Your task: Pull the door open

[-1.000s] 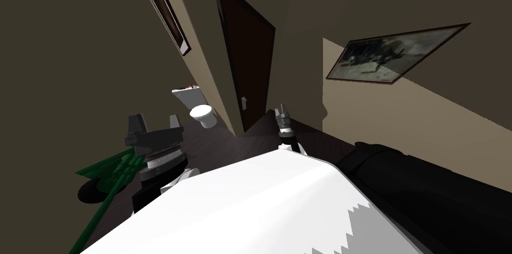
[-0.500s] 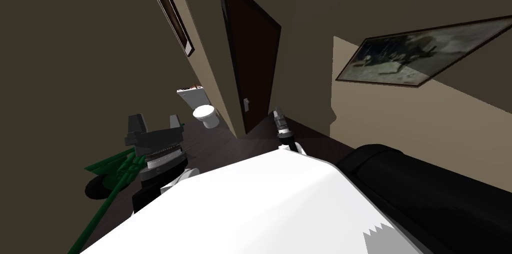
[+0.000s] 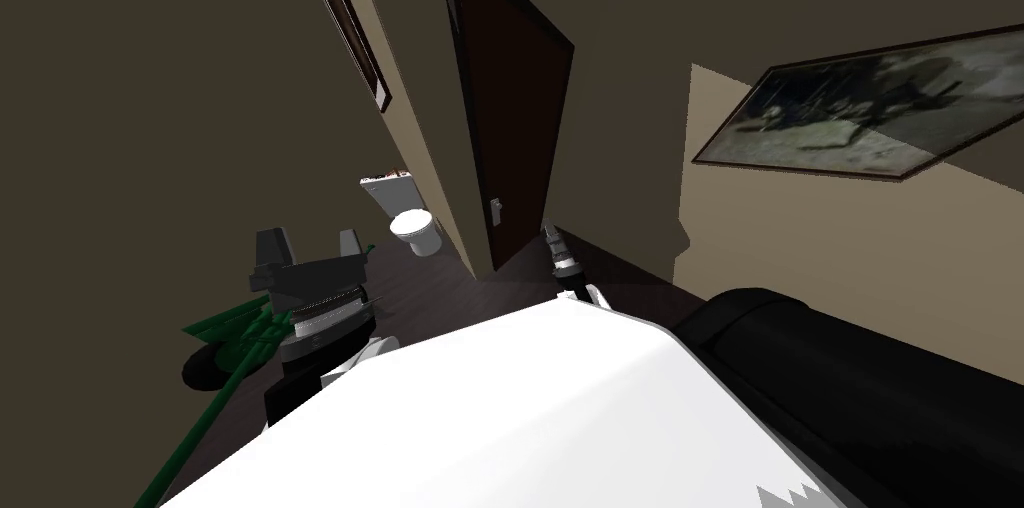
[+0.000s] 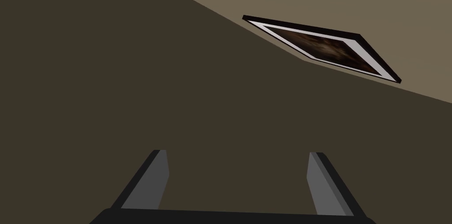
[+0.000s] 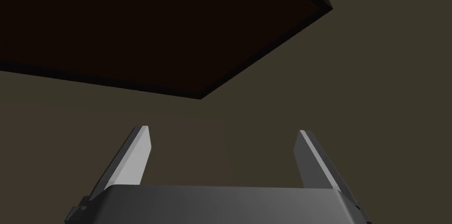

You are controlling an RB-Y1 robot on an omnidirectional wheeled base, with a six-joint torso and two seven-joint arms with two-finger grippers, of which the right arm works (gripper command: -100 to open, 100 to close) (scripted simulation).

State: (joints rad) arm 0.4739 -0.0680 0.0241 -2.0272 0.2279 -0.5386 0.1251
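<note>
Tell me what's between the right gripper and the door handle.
Nothing: the head view shows just the dark door itself between the right gripper and the handle.

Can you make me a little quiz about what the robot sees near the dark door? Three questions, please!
1. True or false: the right hand is shut on the small light grey handle of the dark brown door.
2. Which of these stands on the dark floor to the left of that door? A) a white toilet B) a red chair C) a blue bucket
3. Fill in the gap: the left hand has its two fingers ____.
Key: 1 false, the right hand is open with nothing between its fingers; 2 A; 3 open.
</note>
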